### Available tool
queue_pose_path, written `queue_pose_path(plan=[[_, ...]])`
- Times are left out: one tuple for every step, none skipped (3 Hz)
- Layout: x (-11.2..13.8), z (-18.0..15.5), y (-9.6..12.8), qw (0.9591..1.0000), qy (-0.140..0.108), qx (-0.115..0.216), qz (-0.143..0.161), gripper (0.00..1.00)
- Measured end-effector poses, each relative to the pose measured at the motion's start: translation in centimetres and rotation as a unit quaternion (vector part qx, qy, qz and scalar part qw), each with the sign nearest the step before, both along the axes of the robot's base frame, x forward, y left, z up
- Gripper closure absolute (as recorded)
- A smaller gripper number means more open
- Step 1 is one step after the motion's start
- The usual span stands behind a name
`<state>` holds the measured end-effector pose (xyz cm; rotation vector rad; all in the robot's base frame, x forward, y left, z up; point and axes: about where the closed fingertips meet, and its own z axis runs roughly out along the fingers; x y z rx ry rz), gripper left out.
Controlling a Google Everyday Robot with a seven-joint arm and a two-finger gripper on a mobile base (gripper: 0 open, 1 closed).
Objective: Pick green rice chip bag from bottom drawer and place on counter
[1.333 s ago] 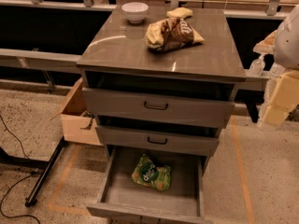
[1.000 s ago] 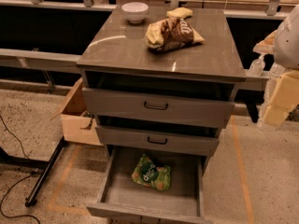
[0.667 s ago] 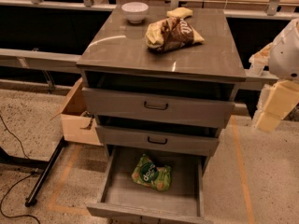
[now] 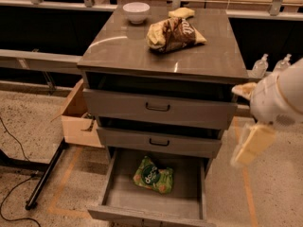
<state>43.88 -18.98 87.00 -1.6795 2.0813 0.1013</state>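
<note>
Grey three-drawer cabinet, centre of room. The wide shallow grey bottom drawer [image 4: 188,201] is pulled right out, presumably so the arm can reach in from above. The small light-green glossy rice chip bag [image 4: 152,175] lies flat on the drawer floor, just left of middle, touching no wall and easy to reach.

The robot's cream-coloured gripper [image 4: 253,145] hangs at about 4 o'clock from the cabinet, off its right flank and a little above counter height. It is well apart from the bag and holds nothing. The pincer is apart.

The flat glossy grey-brown counter [image 4: 118,46] carries a larger brown-and-yellow snack bag [image 4: 174,33] toward 12 o'clock and a white bowl [image 4: 136,12] at 11. The near half is bare, the likely landing spot.

Judgement: reach already begun.
</note>
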Motion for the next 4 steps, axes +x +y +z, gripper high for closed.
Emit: queue_pose_path(plan=[[-0.7,-6.0,2.8,0.9979,-0.022,-0.034,0.05,0.0],[0.9,-12.2,3.7,0.9945,-0.043,-0.068,0.067,0.0],[2.8,-11.7,3.5,0.9917,-0.086,-0.075,0.06,0.0],[2.8,-11.7,3.5,0.9917,-0.086,-0.075,0.06,0.0]])
